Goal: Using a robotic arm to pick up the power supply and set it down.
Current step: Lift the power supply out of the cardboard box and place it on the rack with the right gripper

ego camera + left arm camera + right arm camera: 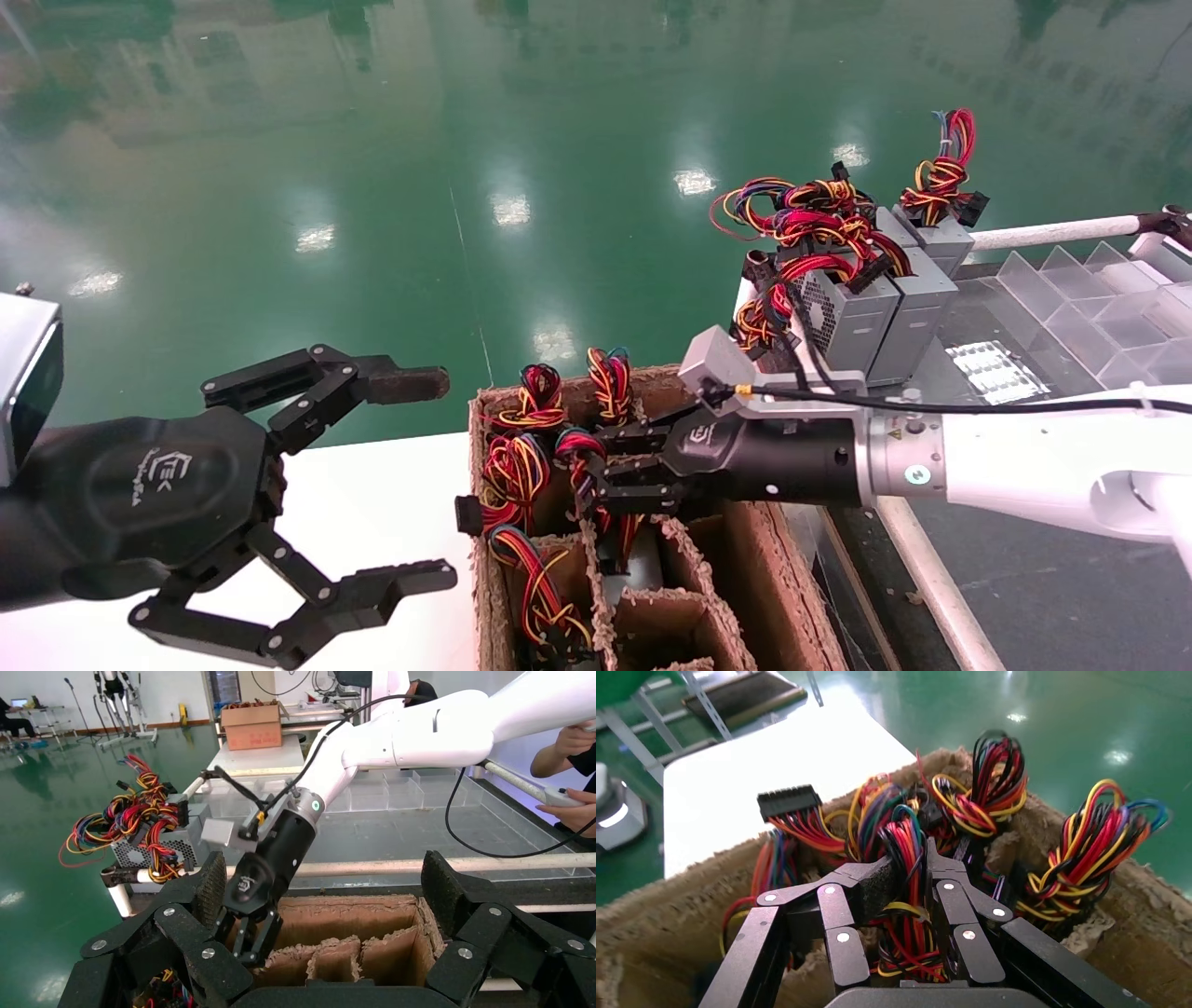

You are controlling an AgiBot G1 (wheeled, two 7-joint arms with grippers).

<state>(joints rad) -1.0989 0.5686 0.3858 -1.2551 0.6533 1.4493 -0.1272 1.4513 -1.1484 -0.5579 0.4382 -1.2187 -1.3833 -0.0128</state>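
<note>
The robotic arm reaches from the right into a partitioned cardboard box. Its right gripper is shut on the red, yellow and black wire bundle of a power supply. The fingers pinch the wires from both sides. That unit's grey body sits low in a compartment, mostly hidden. In the left wrist view the right gripper dips into the box's left side. My left gripper hangs open over the white table, left of the box, holding nothing.
More wire bundles fill some of the box's other cells. Several grey power supplies with wires stand on the bench at the right, beside clear divider trays and a white rail. A person's hands hold a device beyond the bench.
</note>
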